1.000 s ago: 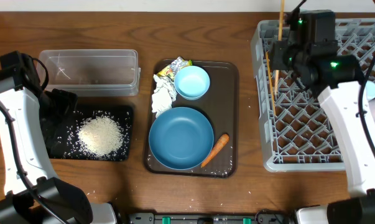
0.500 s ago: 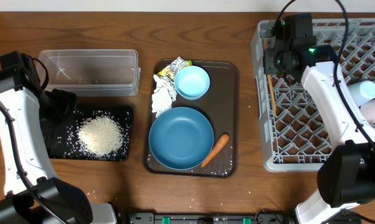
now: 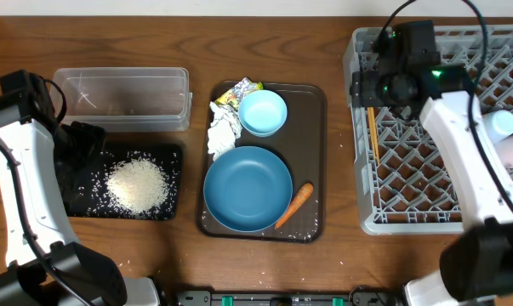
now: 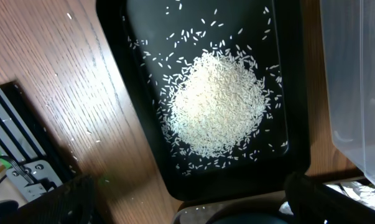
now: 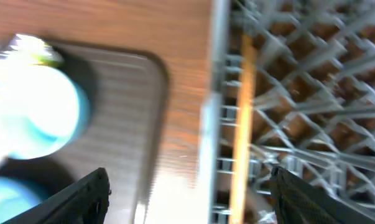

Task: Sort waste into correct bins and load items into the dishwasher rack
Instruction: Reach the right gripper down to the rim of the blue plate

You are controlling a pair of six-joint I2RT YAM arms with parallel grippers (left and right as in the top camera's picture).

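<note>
— Where are the thin wooden chopsticks [image 3: 372,132]?
— Lying in the large grey plastic lattice dishwasher rack [image 3: 409,225], along its 9 o'clock wall. The right claw [image 3: 381,83] hangs over the rack's 10 o'clock corner, fingers spread, holding nothing
— And the left claw [image 4: 187,186]?
— Spread wide too, empty, above the shallow black rectangular tray [image 3: 173,183] at the table's 9 o'clock, where the white rice grains [image 3: 137,185] lie heaped. The small orange carrot [image 3: 294,204] lies at 4 o'clock of the large dark blue round plate [image 3: 247,187]

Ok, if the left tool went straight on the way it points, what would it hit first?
Probably the rice pile in the black tray, straight ahead of the left tool. Nothing shows in between, though depth is hard to judge.
</note>
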